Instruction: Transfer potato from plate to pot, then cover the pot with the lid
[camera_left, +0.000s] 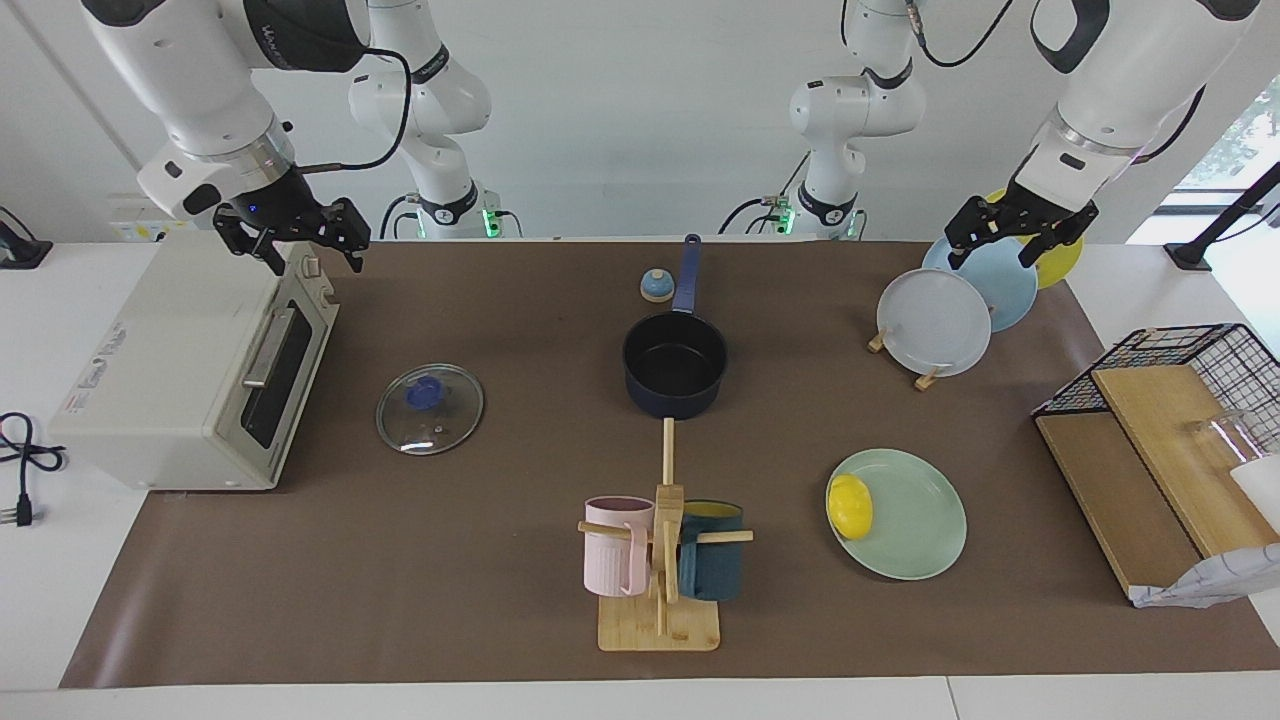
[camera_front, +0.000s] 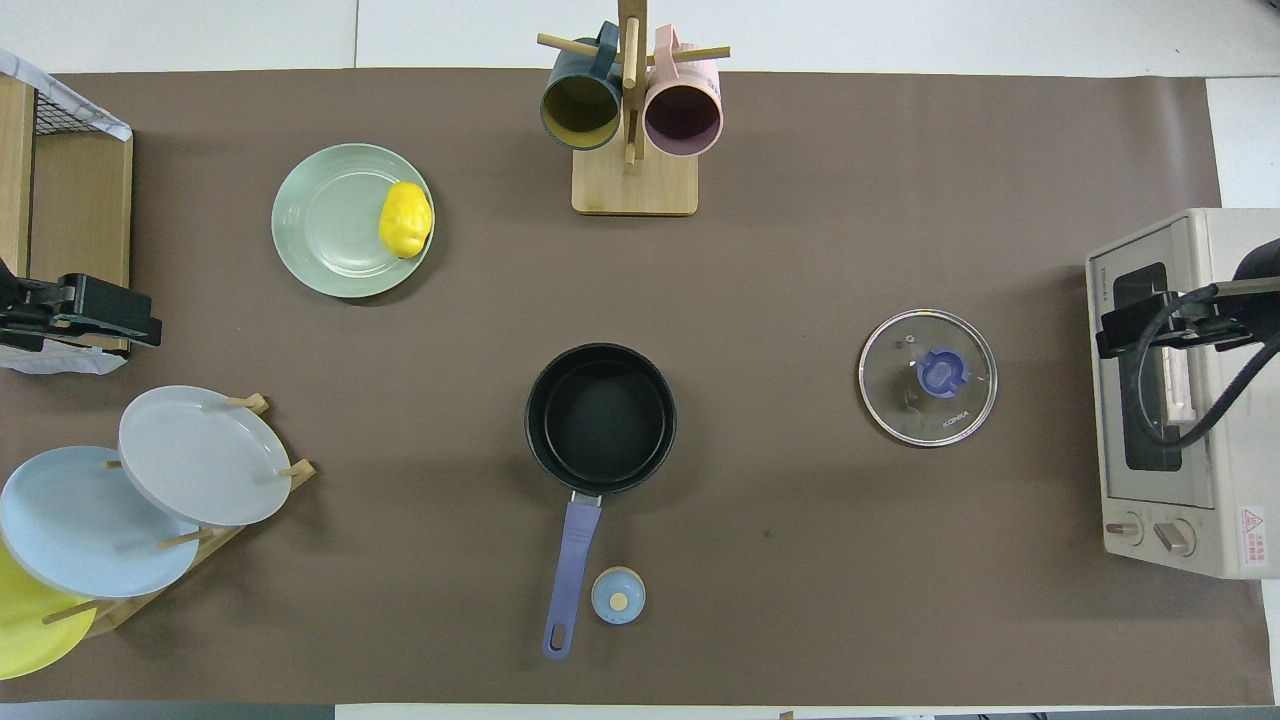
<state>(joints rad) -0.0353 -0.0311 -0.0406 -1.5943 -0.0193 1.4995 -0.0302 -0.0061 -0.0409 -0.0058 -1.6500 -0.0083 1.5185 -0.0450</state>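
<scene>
Both arms are idling up high, nothing in either gripper. Left gripper is hanging over the racked plates at the left arm's end, fingers spread wide. Right gripper is hovering over the toaster oven at the right arm's end, fingers also apart. Potato is sitting on the mint plate, at the rim edge toward the mug tree; the plate is lying farther from the robots than the plate rack. Pot is standing empty mid-table, handle pointing toward the robots, small bell just beside the handle. Lid is lying flat on the mat, knob up, between the pot and the oven, well apart from the pot.
</scene>
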